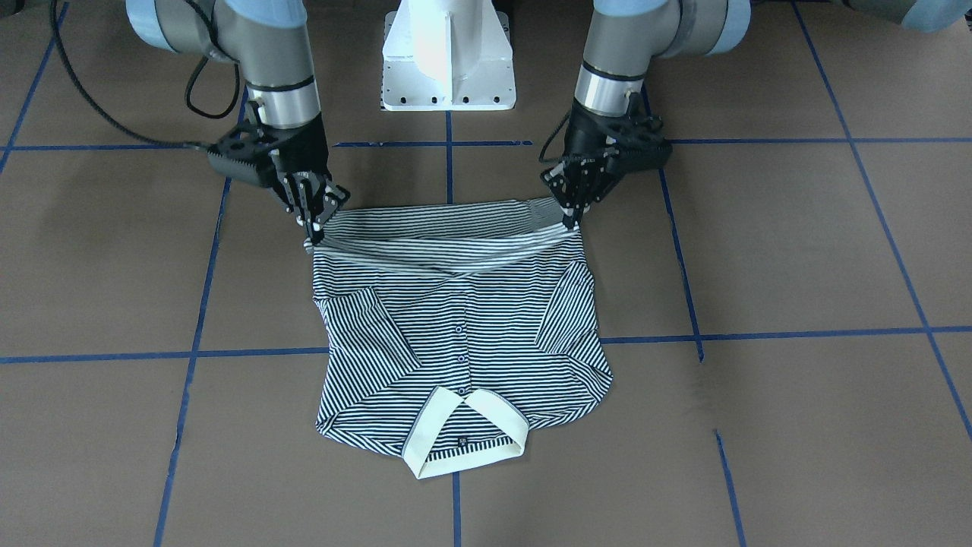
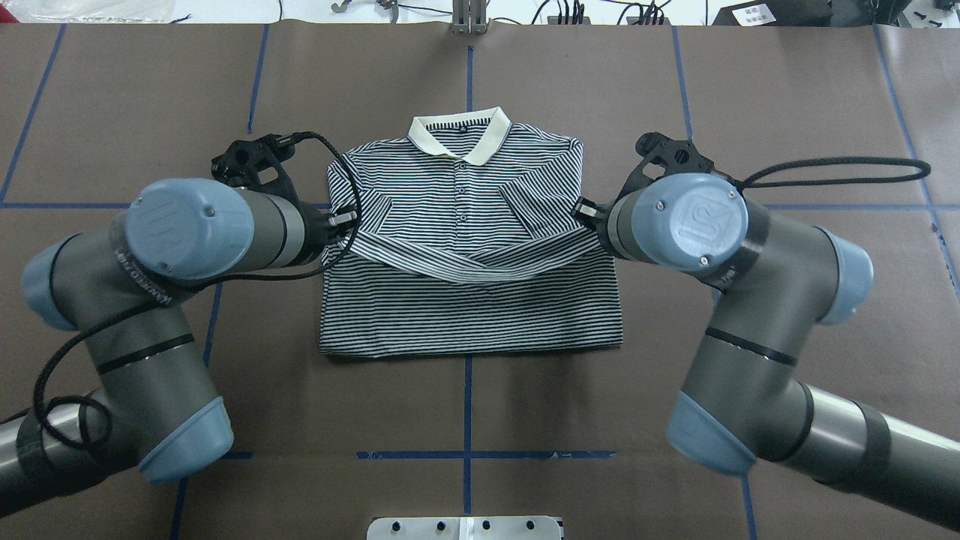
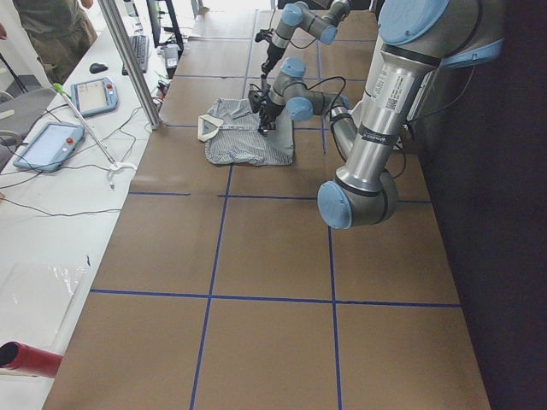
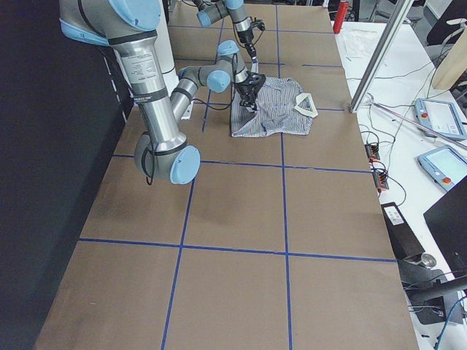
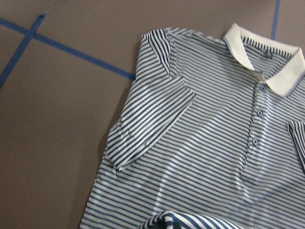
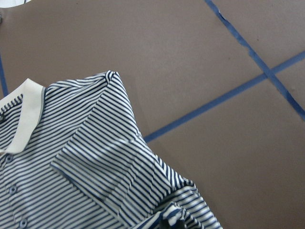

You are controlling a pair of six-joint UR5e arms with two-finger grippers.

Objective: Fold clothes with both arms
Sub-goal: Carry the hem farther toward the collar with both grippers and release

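Observation:
The striped polo shirt point(image 1: 463, 319) lies face up on the brown table, its cream collar point(image 2: 459, 135) on the side away from the robot and both sleeves folded inward. Its hem edge is raised and doubled over the body as a sagging band point(image 2: 465, 262). My left gripper point(image 1: 568, 219) is shut on one end of that band. My right gripper point(image 1: 314, 226) is shut on the other end. In the overhead view the wrists hide both sets of fingertips. Both wrist views look down on the shirt's chest point(image 5: 205, 143) and a folded sleeve point(image 6: 95, 162).
The white pedestal base point(image 1: 448, 68) stands at the robot's side of the table. Blue tape lines point(image 1: 250, 352) grid the brown surface. A side bench with teach pendants point(image 3: 47, 145) and a metal post point(image 3: 132, 60) runs along the far edge, where a person stands.

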